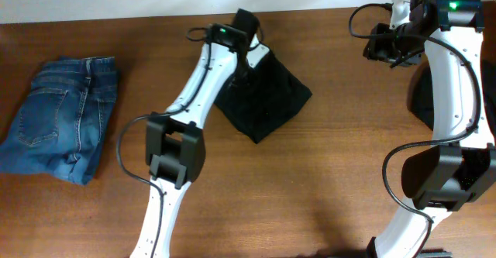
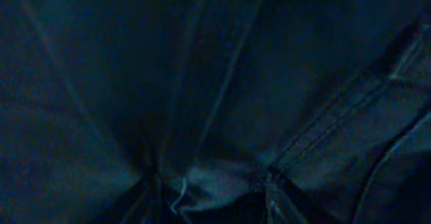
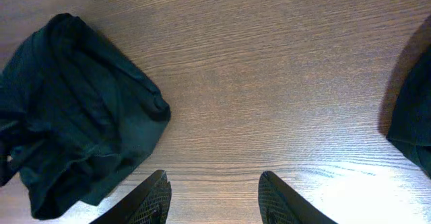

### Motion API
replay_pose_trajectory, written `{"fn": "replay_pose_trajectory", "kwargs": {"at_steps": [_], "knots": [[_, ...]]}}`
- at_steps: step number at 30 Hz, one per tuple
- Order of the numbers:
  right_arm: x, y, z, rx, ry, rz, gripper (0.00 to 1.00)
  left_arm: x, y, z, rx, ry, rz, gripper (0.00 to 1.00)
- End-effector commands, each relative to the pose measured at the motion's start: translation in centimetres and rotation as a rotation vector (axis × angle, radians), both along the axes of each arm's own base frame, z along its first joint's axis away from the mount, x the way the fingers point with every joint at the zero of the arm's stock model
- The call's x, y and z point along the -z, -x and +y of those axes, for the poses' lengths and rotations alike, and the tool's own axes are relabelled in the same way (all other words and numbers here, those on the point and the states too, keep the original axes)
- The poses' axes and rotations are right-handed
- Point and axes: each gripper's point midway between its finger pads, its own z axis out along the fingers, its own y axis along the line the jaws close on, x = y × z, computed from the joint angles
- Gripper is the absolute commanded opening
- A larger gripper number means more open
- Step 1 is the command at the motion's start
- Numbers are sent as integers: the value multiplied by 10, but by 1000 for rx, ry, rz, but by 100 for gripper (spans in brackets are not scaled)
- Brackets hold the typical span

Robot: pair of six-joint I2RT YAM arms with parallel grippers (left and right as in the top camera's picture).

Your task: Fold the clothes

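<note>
The clothes (image 1: 271,107) you are working with are black fabric pieces on the wooden table (image 1: 310,188), which fills the overhead view. Your left arm (image 1: 198,84) reaches from about 7 o'clock up towards 12, and your right arm (image 1: 453,80) stands along the 3 o'clock edge. The larger black garment (image 1: 263,91) lies crumpled in a rough diamond at about 12 o'clock from the table's middle, its upper left part under the left arm's wrist. Folded blue jeans (image 1: 62,122) lie at 9 o'clock, well apart from it. A second black garment (image 1: 419,95) shows at 3 o'clock, partly hidden behind the right arm. Your left gripper (image 2: 212,200) is part open at the larger black garment: a bunch of cloth sits between its fingers and creases fan out from that spot. Your right gripper (image 3: 214,197) has its fingers apart and holds nothing, above bare wood between the two black pieces
</note>
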Motion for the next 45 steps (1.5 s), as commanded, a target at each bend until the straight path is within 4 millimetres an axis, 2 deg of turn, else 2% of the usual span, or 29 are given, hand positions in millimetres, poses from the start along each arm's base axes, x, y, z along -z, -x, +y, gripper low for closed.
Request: {"fn": "replay_pose_trajectory", "kwargs": {"at_steps": [1,5,11,17,19,22,29,38,45], "knots": [[1,-2,4,-12,-8,0,47,86,48,-9,68,-113,215,47],[1,-1,4,-12,-8,3,47,98,48,-6,61,-145,215,48],[1,-1,4,-12,-9,3,47,99,51,-8,31,-140,228,49],[1,0,4,-12,-9,7,47,98,74,-25,60,-101,301,49],[1,0,4,-11,-9,8,47,101,72,-21,69,-148,276,49],[2,1,4,-11,-10,11,47,114,63,0,65,-289,221,49],[2,2,4,-11,-10,14,47,140,70,10,47,-344,258,49],[2,2,4,-11,-10,14,48,138,56,32,70,-529,152,48],[2,2,4,-11,-10,14,48,141,60,24,94,-598,106,48]]}}
